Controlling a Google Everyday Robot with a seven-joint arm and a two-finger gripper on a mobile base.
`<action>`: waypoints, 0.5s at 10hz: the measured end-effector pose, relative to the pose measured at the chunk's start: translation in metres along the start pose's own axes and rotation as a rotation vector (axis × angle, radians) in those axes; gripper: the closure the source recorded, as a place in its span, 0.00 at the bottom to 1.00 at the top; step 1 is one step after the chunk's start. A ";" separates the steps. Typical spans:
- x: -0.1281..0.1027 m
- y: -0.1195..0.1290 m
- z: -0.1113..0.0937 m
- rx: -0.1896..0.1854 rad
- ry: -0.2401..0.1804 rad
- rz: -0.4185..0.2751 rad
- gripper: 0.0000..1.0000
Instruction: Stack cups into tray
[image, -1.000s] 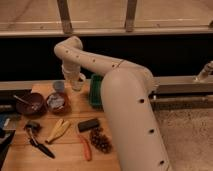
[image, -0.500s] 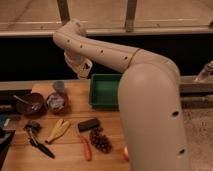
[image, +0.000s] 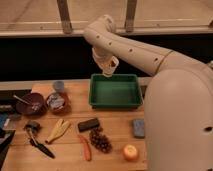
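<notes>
The green tray (image: 115, 93) sits on the wooden table, right of centre, with nothing in it. My gripper (image: 108, 69) hangs from the cream arm just above the tray's back-left rim. A pale grey-blue cup (image: 59, 86) stands upright at the table's back left, well away from the gripper. In front of it a dark-red bowl (image: 48, 103) holds something shiny and metallic (image: 57, 101), which may be a metal cup.
A second dark-red bowl (image: 31, 105) with a utensil is at far left. In front of the tray lie a banana (image: 59, 129), a black block (image: 88, 124), grapes (image: 100, 140), a carrot (image: 85, 148), an orange (image: 130, 151) and a blue sponge (image: 138, 127). My body (image: 182, 120) fills the right side.
The arm has swung right, from beside the grey-blue cup at the back left to above the tray's back-left rim. The cup and bowls stayed put.
</notes>
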 end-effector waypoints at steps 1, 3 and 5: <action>0.008 -0.007 0.012 -0.005 0.016 0.023 0.89; 0.026 -0.012 0.049 -0.031 0.054 0.060 0.89; 0.034 0.000 0.089 -0.071 0.092 0.082 0.89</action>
